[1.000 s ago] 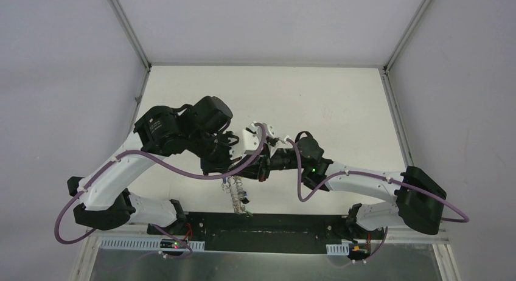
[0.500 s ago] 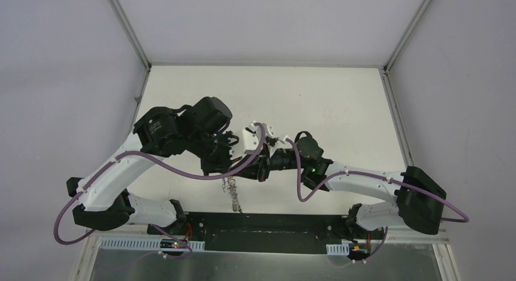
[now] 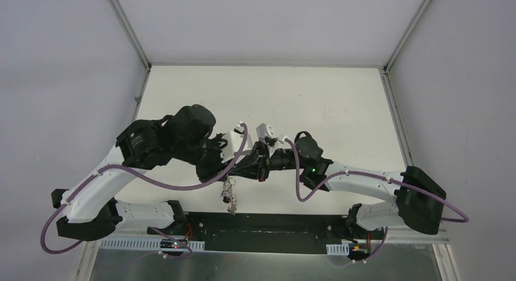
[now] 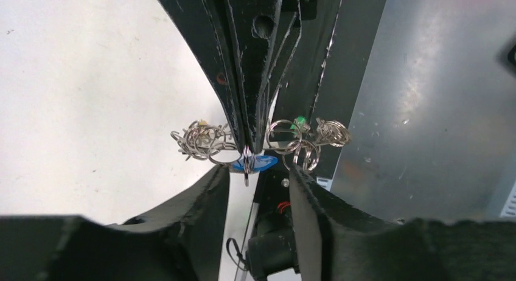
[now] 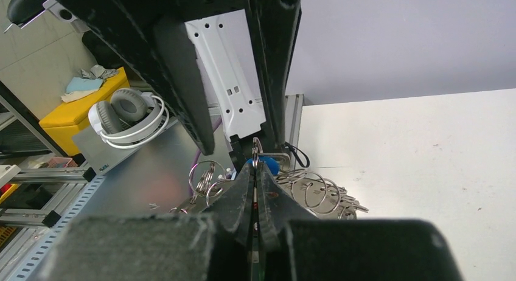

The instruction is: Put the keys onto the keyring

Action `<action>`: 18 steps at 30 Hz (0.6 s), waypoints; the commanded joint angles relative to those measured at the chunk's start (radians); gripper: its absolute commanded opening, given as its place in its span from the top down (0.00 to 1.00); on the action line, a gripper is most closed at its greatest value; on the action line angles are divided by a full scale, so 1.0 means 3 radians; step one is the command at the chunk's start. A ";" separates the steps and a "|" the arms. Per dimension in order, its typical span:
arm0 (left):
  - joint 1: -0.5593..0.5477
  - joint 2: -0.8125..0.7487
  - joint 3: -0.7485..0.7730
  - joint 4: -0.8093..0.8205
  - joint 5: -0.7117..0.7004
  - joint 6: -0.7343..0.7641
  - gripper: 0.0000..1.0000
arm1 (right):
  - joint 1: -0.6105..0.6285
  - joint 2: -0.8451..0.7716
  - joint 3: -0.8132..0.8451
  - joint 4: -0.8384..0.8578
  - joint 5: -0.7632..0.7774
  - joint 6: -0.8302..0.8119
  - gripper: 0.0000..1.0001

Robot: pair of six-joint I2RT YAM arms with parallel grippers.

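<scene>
Above white bench [image 3: 328, 104], between grey walls [image 3: 61, 80], right claw [image 5: 254, 166] pinching dangling keyring [image 4: 204, 141], left claw [image 4: 258, 193] hanging parted beside blue key [image 4: 260, 163], grey metal sheet [image 4: 438, 111] lying past bench edge

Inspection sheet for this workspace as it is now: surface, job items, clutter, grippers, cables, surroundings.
Surface: white table, matte.
Job's things: keyring held in the air; blue-tagged key at the pinch, green-tagged key among the loops.
Clutter: nothing seen.
Grippers: right gripper shut on keyring; left gripper open, facing it.
Cables: purple cables loop along both arms.
Surroundings: grey walls; headphones off the table.
</scene>
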 commanded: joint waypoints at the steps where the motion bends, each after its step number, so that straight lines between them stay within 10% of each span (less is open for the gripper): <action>1: -0.0036 -0.0441 -0.0292 0.0537 -0.0107 -0.0159 0.54 | 0.0002 -0.0149 0.0009 0.0229 0.0047 -0.0048 1.00; 18: -0.0037 -0.2391 -0.2349 0.2691 -0.0119 -0.0137 0.53 | -0.0001 -0.0218 0.0017 0.0166 -0.0056 -0.0068 1.00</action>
